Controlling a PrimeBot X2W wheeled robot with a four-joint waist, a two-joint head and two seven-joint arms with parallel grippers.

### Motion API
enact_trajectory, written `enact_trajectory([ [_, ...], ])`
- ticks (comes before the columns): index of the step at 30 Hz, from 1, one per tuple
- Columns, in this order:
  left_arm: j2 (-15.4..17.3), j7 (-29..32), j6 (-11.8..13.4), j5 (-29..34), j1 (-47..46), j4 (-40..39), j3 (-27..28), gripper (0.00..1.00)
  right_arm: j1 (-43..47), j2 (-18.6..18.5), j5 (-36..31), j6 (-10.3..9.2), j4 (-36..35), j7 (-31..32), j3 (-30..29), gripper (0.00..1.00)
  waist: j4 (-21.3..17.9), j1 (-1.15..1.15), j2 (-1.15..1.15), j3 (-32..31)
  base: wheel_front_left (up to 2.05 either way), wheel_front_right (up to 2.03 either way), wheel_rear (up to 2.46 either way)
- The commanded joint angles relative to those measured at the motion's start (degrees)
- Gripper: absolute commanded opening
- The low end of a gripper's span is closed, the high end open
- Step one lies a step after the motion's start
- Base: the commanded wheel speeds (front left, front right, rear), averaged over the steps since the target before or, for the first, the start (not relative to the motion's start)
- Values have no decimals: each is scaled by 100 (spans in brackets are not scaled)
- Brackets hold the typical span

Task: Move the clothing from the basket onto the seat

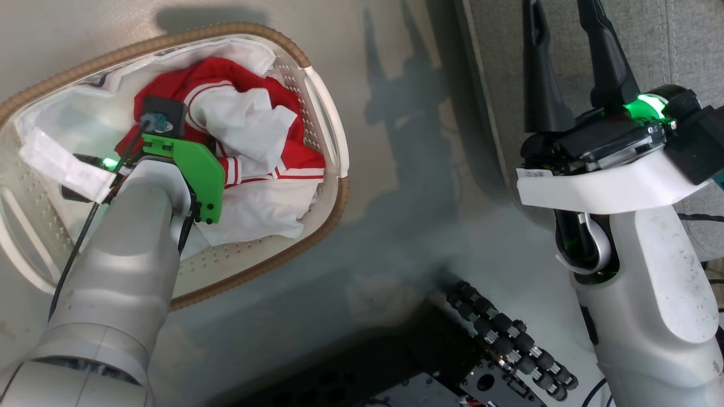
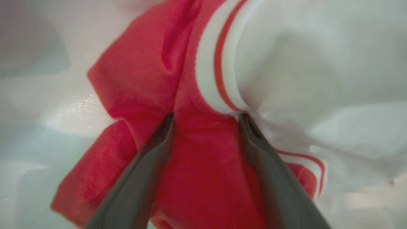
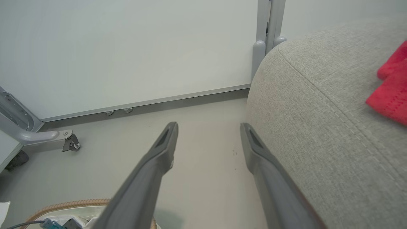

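filling the middle of the white perforated basket [image 1: 226, 28] is the clothing [image 1: 249, 135], a crumpled heap of red and white fabric with red-striped white trim. it lies wholly inside the brown woven rim. a thin white plastic sheet [image 1: 62, 164] lies in the basket's left half, beside the heap. right of the basket runs a bare strip of grey floor [image 1: 407, 169]. past that strip comes the rounded, seamed edge of the light grey fabric seat [image 3: 318, 127], where a red piece [image 3: 389, 92] lies on top, well apart from the basket. the left arm drops steeply into the basket from the robot's side, its green wrist mount above the heap. the left gripper [image 2: 206, 118] has its fingers [image 2: 149, 159] spread, the tips pressed into the cloth with a red fold between them, not pinched. the right gripper [image 3: 208, 126] hangs well to the right of the basket, just beside the seat's edge, its fingers parted and empty over the floor.
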Motion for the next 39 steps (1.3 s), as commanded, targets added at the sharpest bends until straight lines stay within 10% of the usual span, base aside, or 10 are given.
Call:
enact_trajectory([
  [1,26,57,40,71,-89,30,-55,100,10,-9,35,-7,-34,-1,9,100,-21,0,0,19,0,0,0],
  [8,-32,128,143,177,-191,39,-230,100,110,-9,46,-7,-71,-1,-32,100,-17,0,0,67,0,0,0],
  [9,-31,99,145,188,-198,39,-254,87,107,-9,53,-7,-64,-1,-32,100,-20,0,0,70,0,0,0],
  [10,-20,13,172,193,-210,36,-275,0,101,-9,88,-7,-52,-1,-39,100,-26,0,0,72,0,0,0],
  [21,-41,-804,-29,-191,109,-56,-129,0,-89,-11,188,-6,157,-1,-119,100,8,0,0,-332,0,0,0],
  [39,-374,-1441,-132,-1164,1551,-1450,-408,0,536,-18,-658,-6,871,-1,-323,100,1198,0,0,-2225,0,0,0],
])
